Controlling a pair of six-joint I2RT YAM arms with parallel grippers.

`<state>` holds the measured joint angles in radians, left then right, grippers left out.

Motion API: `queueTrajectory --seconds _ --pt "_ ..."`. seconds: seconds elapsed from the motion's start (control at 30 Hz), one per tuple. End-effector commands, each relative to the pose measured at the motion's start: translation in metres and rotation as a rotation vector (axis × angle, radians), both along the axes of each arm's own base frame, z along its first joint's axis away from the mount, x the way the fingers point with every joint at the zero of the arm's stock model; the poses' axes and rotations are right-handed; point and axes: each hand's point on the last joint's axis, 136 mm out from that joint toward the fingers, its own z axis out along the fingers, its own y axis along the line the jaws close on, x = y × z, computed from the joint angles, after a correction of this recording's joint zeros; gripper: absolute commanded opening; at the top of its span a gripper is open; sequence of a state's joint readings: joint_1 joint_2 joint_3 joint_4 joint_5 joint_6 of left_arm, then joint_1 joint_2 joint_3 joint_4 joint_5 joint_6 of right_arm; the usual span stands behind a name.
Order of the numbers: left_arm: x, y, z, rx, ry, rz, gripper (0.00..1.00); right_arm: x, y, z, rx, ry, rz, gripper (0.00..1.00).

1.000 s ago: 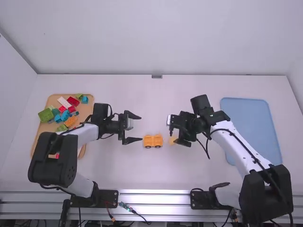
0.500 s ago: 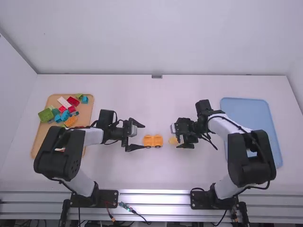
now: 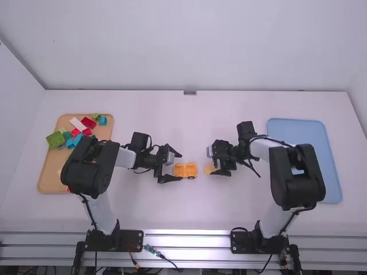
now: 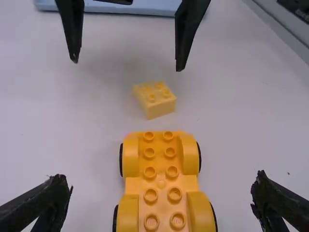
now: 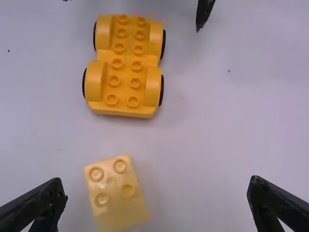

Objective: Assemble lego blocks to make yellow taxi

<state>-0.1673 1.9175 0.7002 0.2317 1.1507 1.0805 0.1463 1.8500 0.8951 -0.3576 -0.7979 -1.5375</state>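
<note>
The left hand (image 4: 161,181), wide, flanks the base (image 5: 128,65), presumably to steady it. The right hand (image 5: 157,184), also wide, addresses the block (image 5: 115,195), likely for stacking.

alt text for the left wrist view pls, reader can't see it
An orange-yellow four-wheeled car base, studs up, sits between the left hand's open fingers on a white table; a loose yellow four-stud block lies just beyond it, before the right hand's open fingers.

free table (image 3: 186,126) beyond wheeled base (image 3: 185,171), narrow gap before yellow block (image 5: 113,208), arms (image 3: 125,157) either side
</note>
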Motion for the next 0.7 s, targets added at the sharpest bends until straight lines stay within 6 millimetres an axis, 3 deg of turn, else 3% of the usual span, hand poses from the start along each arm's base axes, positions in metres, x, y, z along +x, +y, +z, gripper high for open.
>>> queueTrajectory --seconds 0.0,0.13,0.3,0.4,0.5,0.67 --pt "-0.006 -0.004 -0.005 0.007 0.002 -0.015 0.99 -0.011 0.004 -0.011 0.042 0.078 0.007 0.99" --pt "-0.001 -0.005 -0.004 -0.006 0.020 0.022 0.99 -0.014 0.005 -0.025 0.054 0.107 0.013 0.99" --pt "0.000 -0.005 -0.003 -0.022 0.031 0.048 0.99 -0.014 0.005 -0.040 0.052 0.118 0.015 0.87" --pt "0.000 -0.004 -0.003 -0.026 0.020 0.052 0.99 -0.015 0.005 -0.045 0.051 0.125 0.016 0.77" --pt "-0.001 -0.005 -0.003 -0.025 0.020 0.048 0.99 -0.016 0.005 -0.046 0.051 0.126 0.019 0.53" --pt "0.000 -0.003 -0.003 -0.025 0.018 0.055 0.99 -0.016 0.005 -0.046 0.051 0.128 0.019 0.48"
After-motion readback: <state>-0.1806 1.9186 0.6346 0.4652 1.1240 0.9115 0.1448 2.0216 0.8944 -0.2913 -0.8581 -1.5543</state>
